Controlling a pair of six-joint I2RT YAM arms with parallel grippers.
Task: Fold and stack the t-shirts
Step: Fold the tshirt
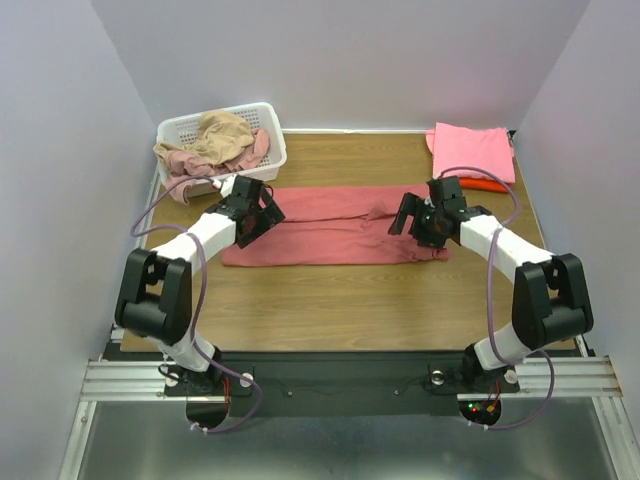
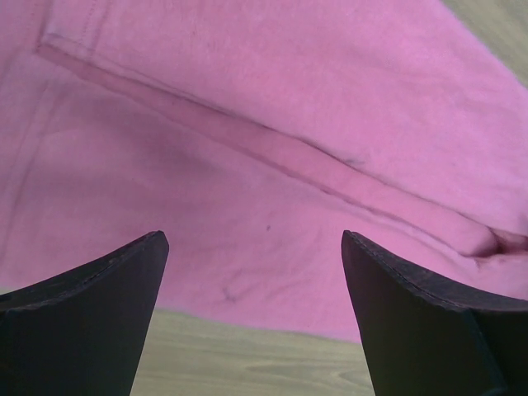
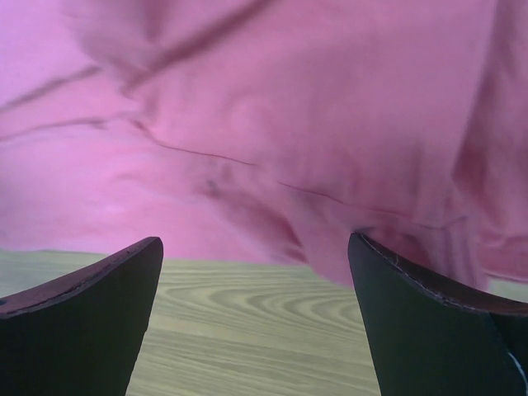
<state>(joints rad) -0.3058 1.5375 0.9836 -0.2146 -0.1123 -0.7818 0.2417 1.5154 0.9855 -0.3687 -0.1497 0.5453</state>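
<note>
The dusty red t-shirt (image 1: 330, 235) lies mid-table as a long band, its long axis running left to right. The left gripper (image 1: 262, 215) hovers at its left end and the right gripper (image 1: 415, 222) at its right end, both spread wide and empty. In each wrist view the near hem lies just beyond the fingertips, so each arm likely takes its own end.

1. The left arm (image 1: 185, 245) and right arm (image 1: 505, 245) have white forearm shells and bulky black joint housings.
2. A purple cable (image 1: 203, 280) trails along each arm (loosely looped near the wrists).
3. The fingers (image 2: 82, 322) are dark, matte wedges with paler worn edges.
4. The right base (image 1: 478, 408) shows small red and green lights.
</note>
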